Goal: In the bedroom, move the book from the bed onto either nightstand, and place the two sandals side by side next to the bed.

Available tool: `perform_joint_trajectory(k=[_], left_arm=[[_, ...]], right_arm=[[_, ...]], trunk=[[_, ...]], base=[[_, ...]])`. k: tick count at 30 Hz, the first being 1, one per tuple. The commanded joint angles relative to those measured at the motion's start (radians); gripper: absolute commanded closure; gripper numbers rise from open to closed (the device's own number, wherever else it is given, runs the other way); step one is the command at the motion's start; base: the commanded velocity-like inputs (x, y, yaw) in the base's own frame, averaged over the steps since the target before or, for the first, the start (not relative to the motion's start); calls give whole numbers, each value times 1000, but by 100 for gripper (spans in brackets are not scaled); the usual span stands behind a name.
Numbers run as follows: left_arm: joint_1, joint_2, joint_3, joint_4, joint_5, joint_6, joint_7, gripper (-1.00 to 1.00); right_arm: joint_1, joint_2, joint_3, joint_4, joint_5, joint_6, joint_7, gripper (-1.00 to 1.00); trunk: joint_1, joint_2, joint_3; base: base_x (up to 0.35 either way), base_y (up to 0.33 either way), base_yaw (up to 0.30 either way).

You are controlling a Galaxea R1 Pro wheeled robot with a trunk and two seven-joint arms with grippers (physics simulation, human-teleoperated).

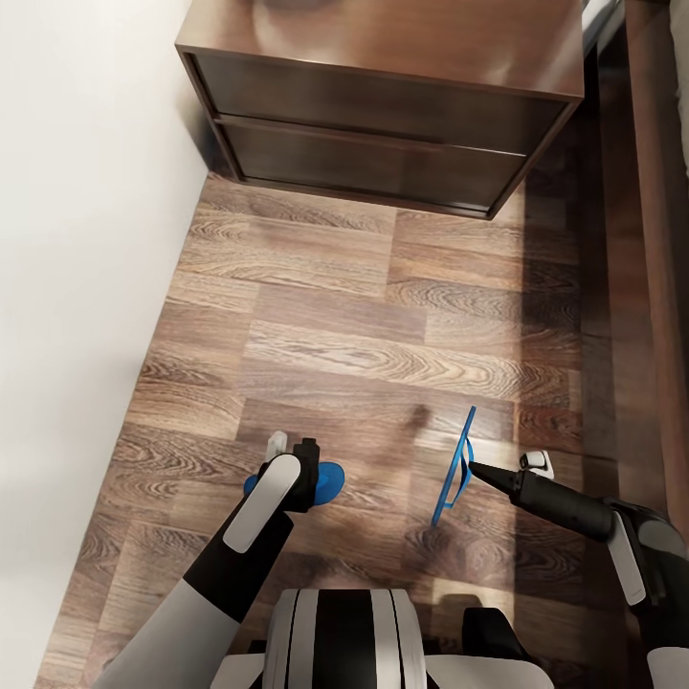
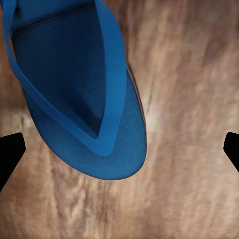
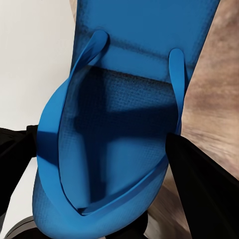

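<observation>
One blue sandal (image 1: 328,478) lies flat on the wood floor, sole down, with my left gripper (image 1: 292,450) hanging just above it. In the left wrist view that sandal (image 2: 84,99) sits between the widely spread fingertips (image 2: 11,152), so the left gripper (image 2: 119,149) is open. The second sandal (image 1: 456,474) stands on edge above the floor, held at its strap by my right gripper (image 1: 476,469). Up close, this sandal (image 3: 124,129) sits between the dark fingers (image 3: 199,189). The nightstand (image 1: 383,144) stands ahead, and the bed's frame (image 1: 655,191) runs along the right. The book is out of view.
A white wall (image 1: 77,239) closes the left side, leaving a strip of plank floor (image 1: 364,325) between it and the bed frame. The nightstand blocks the far end of this strip. My own base (image 1: 335,641) shows at the bottom edge.
</observation>
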Motion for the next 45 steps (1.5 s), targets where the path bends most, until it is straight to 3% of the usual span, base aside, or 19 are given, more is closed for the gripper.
perform_joint_trajectory(k=[1, 14, 19, 22, 38, 42, 45], left_arm=[[0, 0, 0, -1, 3, -4, 2, -100], [0, 0, -6, -2, 1, -4, -2, -100], [0, 0, -68, -41, -2, -5, -2, -100], [0, 0, -84, -49, -3, -5, -2, -100], [0, 0, -88, -51, -4, -9, 1, -100], [0, 0, -86, -72, -33, -11, 2, -100], [0, 0, -82, -83, -81, -12, 4, -100]], right_arm=[[0, 0, 0, 0, -3, 7, 1, 100], [0, 0, 1, 0, -3, 7, 0, 100], [0, 0, 1, 0, -3, 7, 0, 100], [0, 0, 1, 0, -3, 7, 0, 100], [0, 1, 2, 0, -3, 7, 0, 100], [0, 1, 2, 0, -3, 7, 0, 100], [0, 1, 3, 0, -3, 7, 0, 100]], trunk=[[0, 0, 0], [0, 0, 0], [0, 0, 0], [0, 0, 0], [0, 0, 0], [0, 0, 0], [0, 0, 0]], base=[[0, 0, 0], [0, 0, 0], [0, 0, 0], [0, 0, 0], [0, 0, 0], [0, 0, 0], [0, 0, 0]])
